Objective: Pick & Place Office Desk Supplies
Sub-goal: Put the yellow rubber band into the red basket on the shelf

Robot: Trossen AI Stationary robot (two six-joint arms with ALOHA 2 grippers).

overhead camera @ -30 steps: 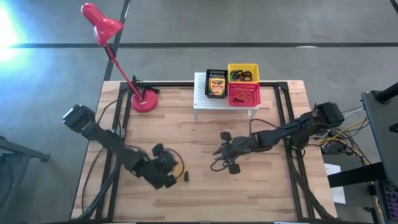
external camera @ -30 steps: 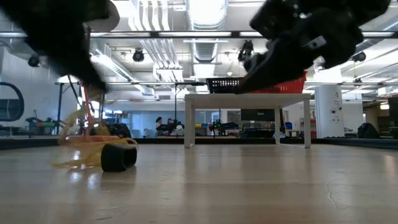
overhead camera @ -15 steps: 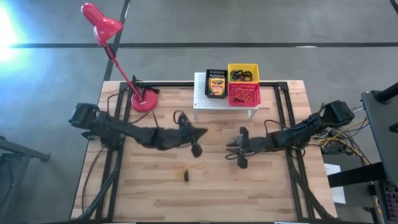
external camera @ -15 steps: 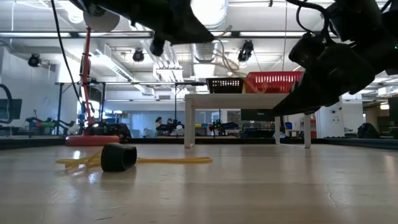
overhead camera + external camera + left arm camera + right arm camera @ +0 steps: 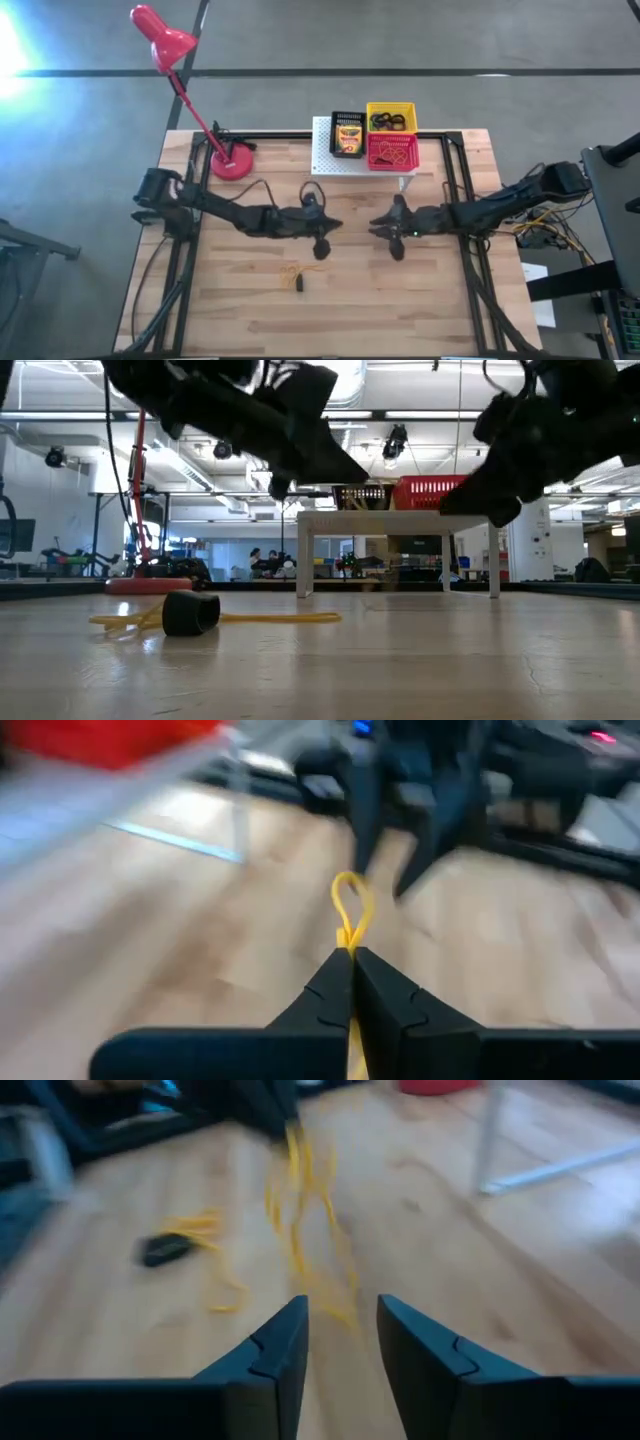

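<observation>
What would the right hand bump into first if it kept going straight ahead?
Probably the yellow rubber bands dangling from the left hand, which faces the right hand closely. Depth is unclear.

Pale wooden table top with a black frame, set on a grey floor crossed by dark lines, lit from a bright patch at the left edge; beyond the table, an open hall with exposed ceiling ducts, strip lights and distant desks.
</observation>
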